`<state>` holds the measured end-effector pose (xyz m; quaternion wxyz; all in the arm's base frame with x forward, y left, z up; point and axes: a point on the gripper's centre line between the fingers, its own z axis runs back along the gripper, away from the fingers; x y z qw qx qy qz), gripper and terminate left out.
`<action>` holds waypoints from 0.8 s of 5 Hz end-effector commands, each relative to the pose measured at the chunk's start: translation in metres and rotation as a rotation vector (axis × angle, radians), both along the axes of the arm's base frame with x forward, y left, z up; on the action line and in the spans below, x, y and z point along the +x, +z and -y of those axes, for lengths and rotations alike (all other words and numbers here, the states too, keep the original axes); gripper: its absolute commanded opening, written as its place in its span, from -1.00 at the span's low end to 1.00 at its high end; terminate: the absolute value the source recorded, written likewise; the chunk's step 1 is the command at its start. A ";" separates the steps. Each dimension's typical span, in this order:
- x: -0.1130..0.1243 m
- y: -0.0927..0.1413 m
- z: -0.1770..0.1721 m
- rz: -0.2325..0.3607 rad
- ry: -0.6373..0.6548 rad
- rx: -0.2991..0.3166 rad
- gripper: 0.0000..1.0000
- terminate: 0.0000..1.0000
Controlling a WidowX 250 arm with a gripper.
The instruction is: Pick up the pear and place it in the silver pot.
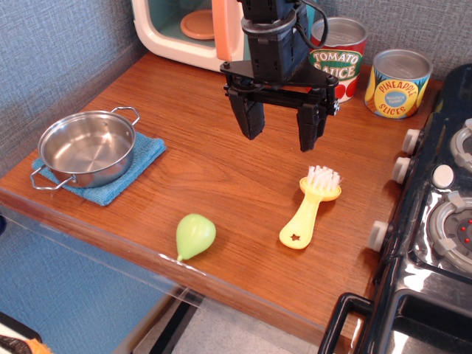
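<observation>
Take the silver pot (87, 147) as your landmark: it sits empty on a blue cloth (125, 173) at the left side of the wooden counter (221, 184). The pear (195, 236) you want lies to the pot's right and nearer the front edge, well apart from it, its pointed tip aimed toward that edge. Farther right of the pot again, beyond the pear, you'll see a yellow brush (310, 208) with white bristles and a small star cut into its handle.

Your gripper (280, 136) hangs above the counter, right of the pot and behind the pear, its black jaws spread wide and holding nothing.

At the back, far right of the pot, stand two tins: one reads "TOMATO SAUCE" (338, 57), the other "PINEAPPLE SLICES" (398, 82). A toy microwave (181, 29) sits behind the pot, and a stove (435, 221) fills the right edge.
</observation>
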<state>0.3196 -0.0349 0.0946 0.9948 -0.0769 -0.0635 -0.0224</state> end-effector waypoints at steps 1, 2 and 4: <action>0.000 0.000 0.000 0.000 0.000 0.000 1.00 -1.00; -0.017 -0.007 -0.002 -0.010 -0.012 -0.046 1.00 -1.00; -0.067 -0.013 -0.015 -0.080 -0.090 0.016 1.00 -1.00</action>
